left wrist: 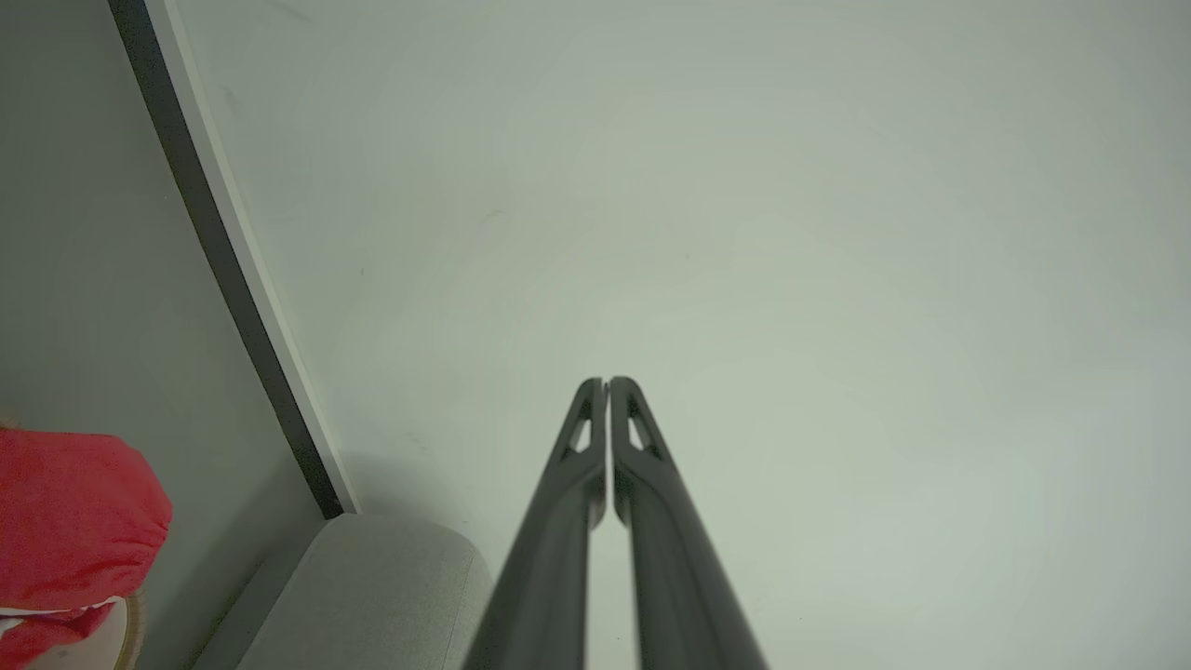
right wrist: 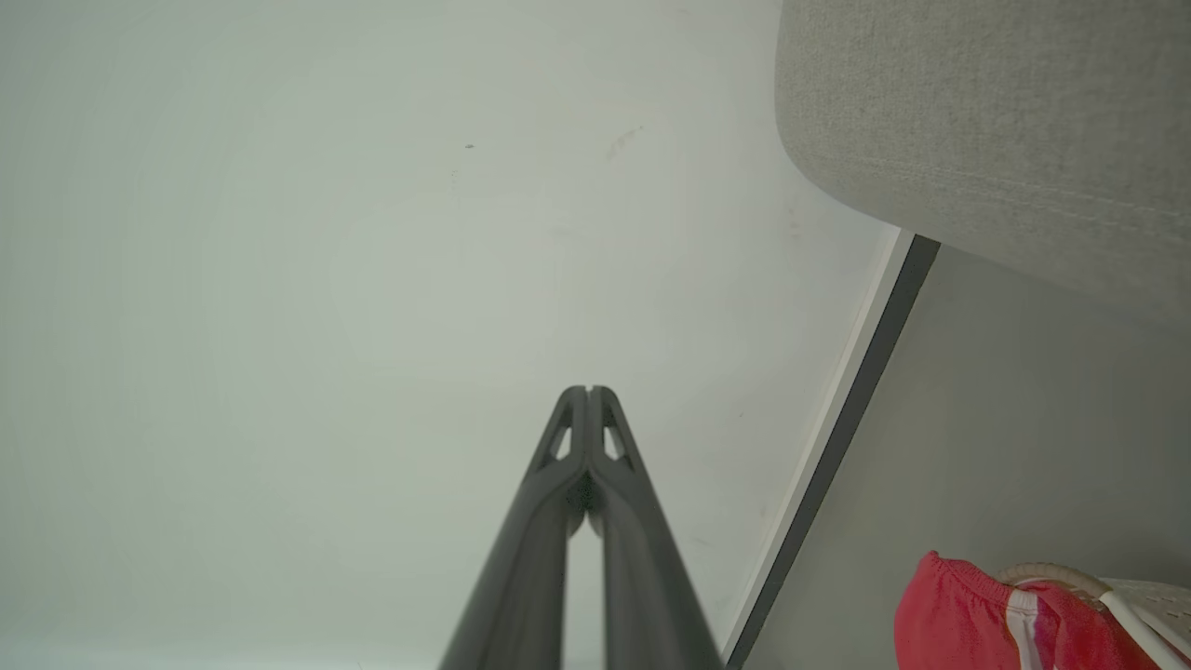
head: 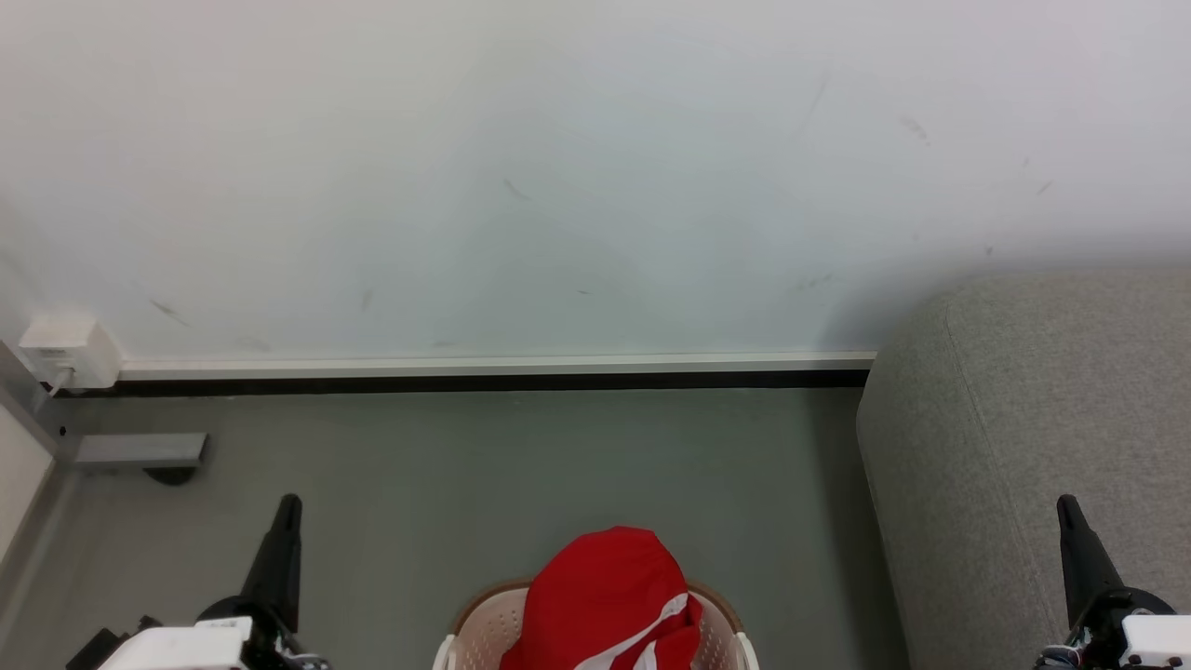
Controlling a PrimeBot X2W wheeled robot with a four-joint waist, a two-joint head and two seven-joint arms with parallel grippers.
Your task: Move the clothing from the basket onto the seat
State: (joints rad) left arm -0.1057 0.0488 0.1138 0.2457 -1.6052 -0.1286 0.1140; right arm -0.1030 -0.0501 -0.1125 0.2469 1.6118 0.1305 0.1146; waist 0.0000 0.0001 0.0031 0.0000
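Red clothing [head: 609,596] with white stripes is heaped in the cream basket [head: 484,628] at the bottom centre of the head view, rising above its brown rim. The light grey seat [head: 1033,447] stands to the right of the basket. My left gripper [head: 288,507] is shut and empty at the lower left, well left of the basket. My right gripper [head: 1067,507] is shut and empty at the lower right, in front of the seat. The left wrist view has the shut fingertips [left wrist: 607,383], the clothing [left wrist: 74,512] and the seat [left wrist: 372,586]. The right wrist view has its gripper [right wrist: 588,391], the clothing [right wrist: 968,614] and the seat [right wrist: 986,121].
A white wall [head: 558,167] with a dark skirting strip [head: 465,380] runs behind the grey floor [head: 521,475]. A white wall socket box [head: 67,349] and a grey furniture foot [head: 140,451] sit at the far left.
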